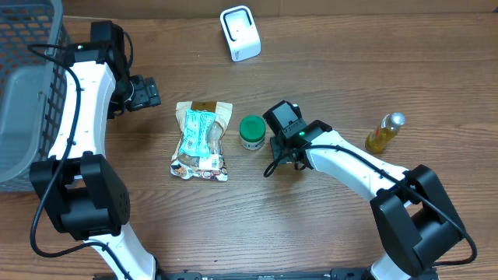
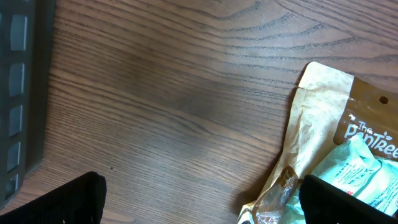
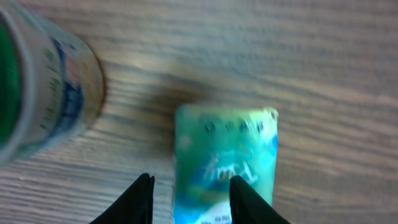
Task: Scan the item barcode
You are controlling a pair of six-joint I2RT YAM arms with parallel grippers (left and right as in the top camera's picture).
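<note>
Wooden tabletop; my right gripper is over a small teal packet, and the white box scanner lies far-side, past the green-lidded jar.

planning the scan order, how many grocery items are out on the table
5: snack bag at centre with a light-blue packet on it, green-lidded jar right of it, yellow bottle far right, green packet at the right hand, seen only in its wrist view. Others may be hidden.
</note>
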